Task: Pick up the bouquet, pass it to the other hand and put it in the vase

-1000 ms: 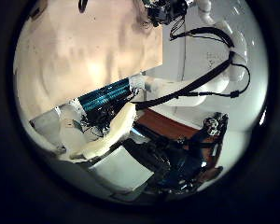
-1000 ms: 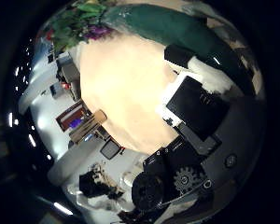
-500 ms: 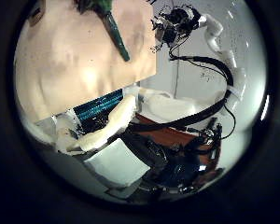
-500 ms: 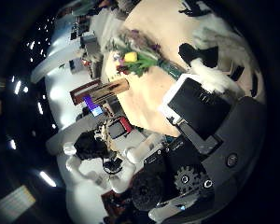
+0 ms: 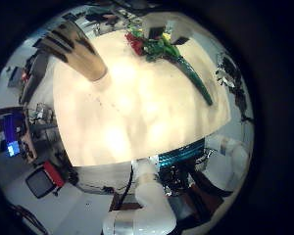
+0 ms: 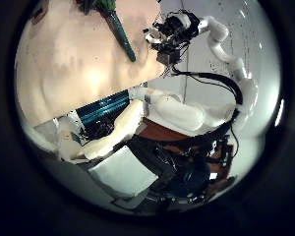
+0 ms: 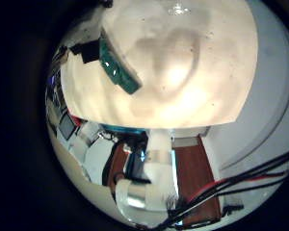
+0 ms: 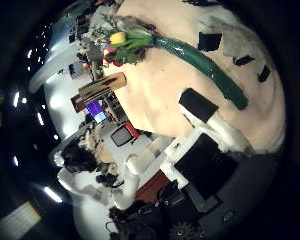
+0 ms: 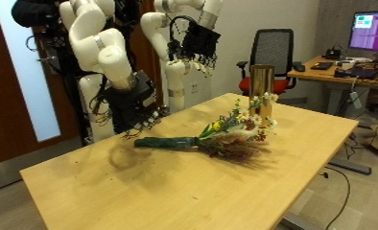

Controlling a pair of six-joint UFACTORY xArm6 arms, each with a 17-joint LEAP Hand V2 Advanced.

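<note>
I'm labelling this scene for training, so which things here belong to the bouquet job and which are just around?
For the job:
bouquet, lying on the table
vase, upright on the table beside the flower end
right hand, above the stem end, holding nothing
left hand, raised behind the table

Just around:
office chair
desk with a monitor

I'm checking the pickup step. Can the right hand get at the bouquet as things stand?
Probably yes. The bouquet lies flat on the table with nothing over its stem, and the right hand hangs close above that end.
</note>
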